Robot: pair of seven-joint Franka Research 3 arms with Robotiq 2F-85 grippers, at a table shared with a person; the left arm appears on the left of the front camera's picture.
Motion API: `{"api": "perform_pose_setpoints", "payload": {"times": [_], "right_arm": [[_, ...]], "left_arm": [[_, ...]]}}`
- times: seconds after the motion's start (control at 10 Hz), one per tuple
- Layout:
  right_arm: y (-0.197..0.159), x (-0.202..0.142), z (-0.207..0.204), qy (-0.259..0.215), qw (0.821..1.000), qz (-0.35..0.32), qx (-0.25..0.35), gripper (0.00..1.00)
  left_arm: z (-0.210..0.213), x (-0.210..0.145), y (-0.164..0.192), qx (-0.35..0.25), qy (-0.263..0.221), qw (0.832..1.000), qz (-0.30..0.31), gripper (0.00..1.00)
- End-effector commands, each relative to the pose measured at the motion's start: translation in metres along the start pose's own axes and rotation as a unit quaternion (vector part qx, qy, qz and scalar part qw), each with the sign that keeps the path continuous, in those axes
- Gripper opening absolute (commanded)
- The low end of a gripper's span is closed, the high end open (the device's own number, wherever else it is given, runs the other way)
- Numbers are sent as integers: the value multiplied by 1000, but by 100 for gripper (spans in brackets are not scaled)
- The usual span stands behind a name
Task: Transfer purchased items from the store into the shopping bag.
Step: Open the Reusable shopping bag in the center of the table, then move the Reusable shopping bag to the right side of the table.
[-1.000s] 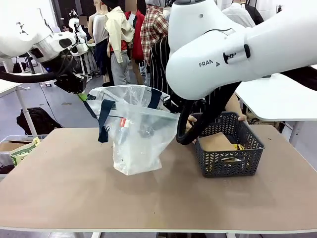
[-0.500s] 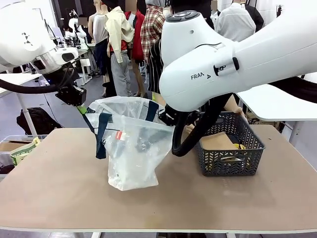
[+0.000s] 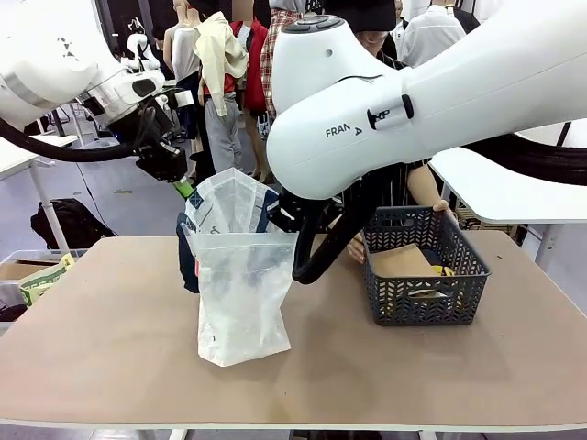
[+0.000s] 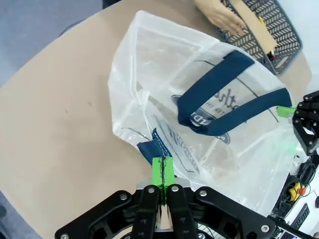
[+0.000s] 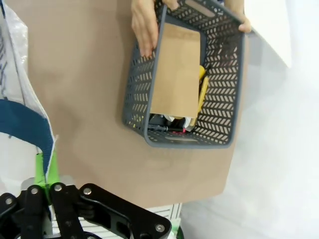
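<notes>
The shopping bag (image 3: 240, 284) stands upright on the table, translucent white with navy handles (image 4: 234, 94). My left gripper (image 3: 184, 189) is shut on its rim at the left, seen close in the left wrist view (image 4: 163, 167). At the opposite side my right gripper (image 3: 280, 213) is shut on the bag's edge by a navy strap (image 5: 46, 172). The store, a dark grey mesh basket (image 3: 422, 291), sits to the right. In it lie purchased items: a tan packet (image 5: 177, 74), a yellow one (image 5: 202, 92) and black and red ones (image 5: 167, 122).
A person across the table holds the basket with one hand (image 5: 144, 25) on its left wall and the other (image 5: 244, 25) at its far corner. My big white right arm (image 3: 413, 101) crosses above the table (image 3: 110, 348). A white side table (image 3: 514, 188) stands at the far right.
Both grippers have moved toward each other with the bag's rim. The bag's mouth has narrowed and the bag stands taller and slimmer, shifted a little left.
</notes>
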State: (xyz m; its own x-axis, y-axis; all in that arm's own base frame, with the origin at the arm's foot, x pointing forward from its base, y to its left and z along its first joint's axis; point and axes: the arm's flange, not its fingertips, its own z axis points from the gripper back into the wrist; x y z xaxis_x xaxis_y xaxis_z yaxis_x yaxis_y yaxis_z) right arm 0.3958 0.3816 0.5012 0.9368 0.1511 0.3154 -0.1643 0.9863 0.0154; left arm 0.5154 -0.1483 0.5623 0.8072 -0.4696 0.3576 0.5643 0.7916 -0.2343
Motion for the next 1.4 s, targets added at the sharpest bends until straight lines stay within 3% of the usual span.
{"api": "perform_pose_setpoints", "payload": {"times": [0.0, 0.1, 0.2, 1.3], "right_arm": [[1, 8, -9, 20, 1000, 0, 4, 0], [0, 0, 0, 0, 1000, 0, 0, 0], [0, 0, 0, 0, 1000, 0, 0, 0], [0, 0, 0, 0, 1000, 0, 0, 0]], "left_arm": [[2, -1, 11, -6, 8, 1000, -5, 0], [0, -2, 15, 10, 5, 1000, 21, 0], [0, 0, 0, -2, 2, 1000, -1, 0], [0, 0, 0, -2, 2, 1000, -1, 0]]}}
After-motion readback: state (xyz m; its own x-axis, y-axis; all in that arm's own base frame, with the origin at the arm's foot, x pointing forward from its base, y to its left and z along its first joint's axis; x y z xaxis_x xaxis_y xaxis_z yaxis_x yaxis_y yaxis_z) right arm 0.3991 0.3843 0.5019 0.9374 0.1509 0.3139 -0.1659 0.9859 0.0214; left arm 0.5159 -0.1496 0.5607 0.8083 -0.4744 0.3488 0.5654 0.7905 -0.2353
